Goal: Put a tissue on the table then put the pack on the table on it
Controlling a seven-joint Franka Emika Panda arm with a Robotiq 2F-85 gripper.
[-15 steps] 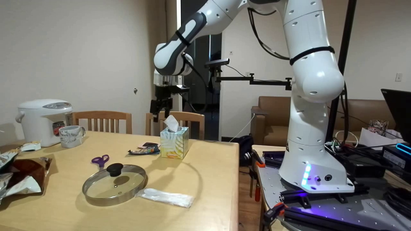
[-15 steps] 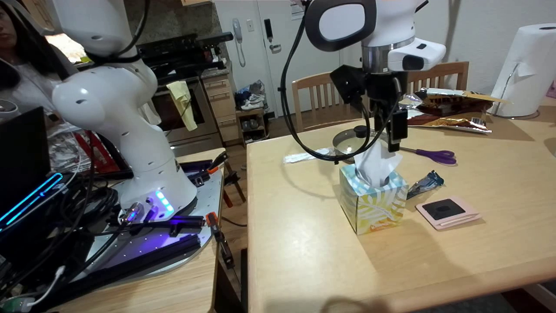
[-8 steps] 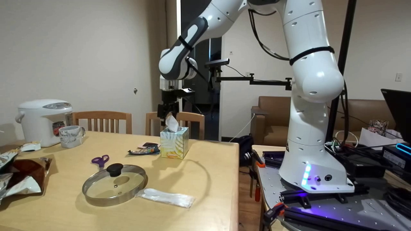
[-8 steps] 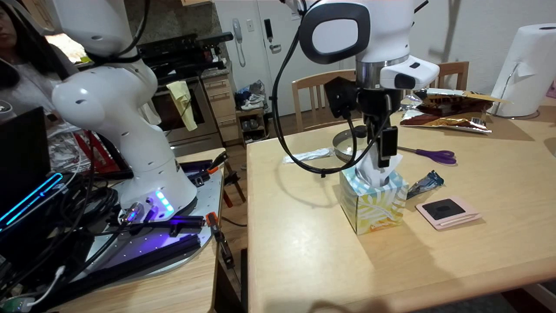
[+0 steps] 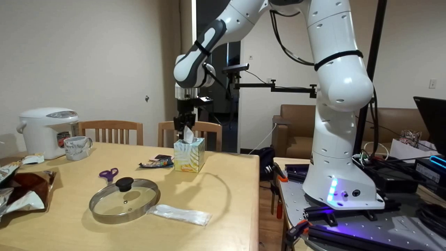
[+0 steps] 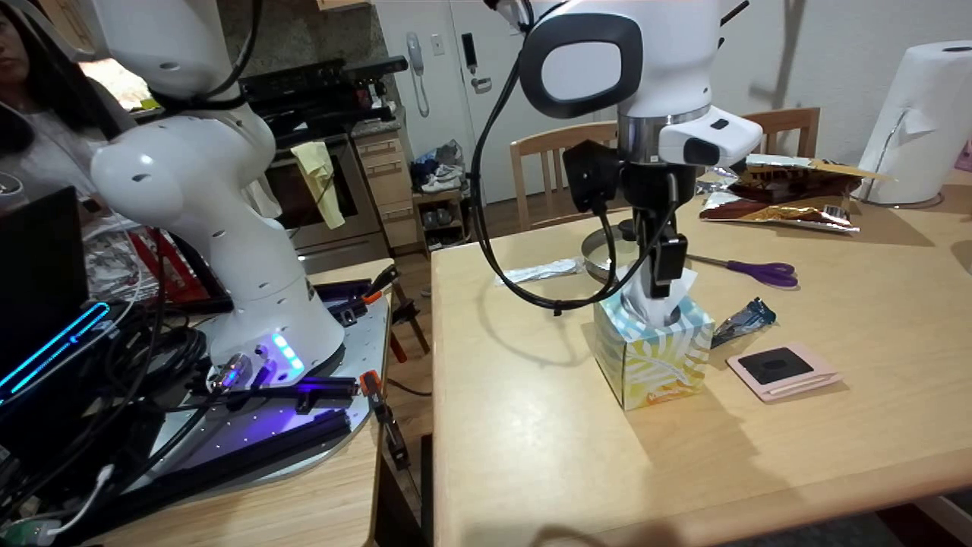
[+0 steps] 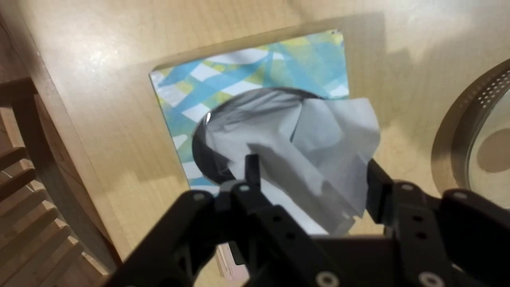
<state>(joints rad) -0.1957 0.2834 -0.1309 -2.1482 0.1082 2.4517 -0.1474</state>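
Note:
The white tissue (image 5: 188, 135) stands crumpled out of the top of the yellow-green tissue box (image 5: 185, 158); it also shows in an exterior view (image 6: 640, 305) and the wrist view (image 7: 334, 131). My gripper (image 7: 314, 181) is open, with its fingers apart on either side of the tissue's upper part, low over the box. In both exterior views the gripper (image 5: 183, 131) hangs at the tissue and partly covers it. The pack (image 5: 183, 214), a flat white packet, lies on the tan table (image 5: 231, 195) against the glass lid; it is out of the wrist view.
The glass lid (image 5: 123, 204), purple scissors (image 5: 109, 173) and a blue wrapper (image 6: 744, 323) lie on the table. A pink card holder (image 6: 782, 371) is beside the box. A mug (image 5: 77, 148), white water boiler (image 5: 48, 132), foil bags (image 6: 782, 201) and paper towel roll (image 6: 915, 121) stand farther off.
My gripper has come down and toward the robot's base, from above the tissue to around it. The tissue has shifted slightly. The box and the pack have not moved.

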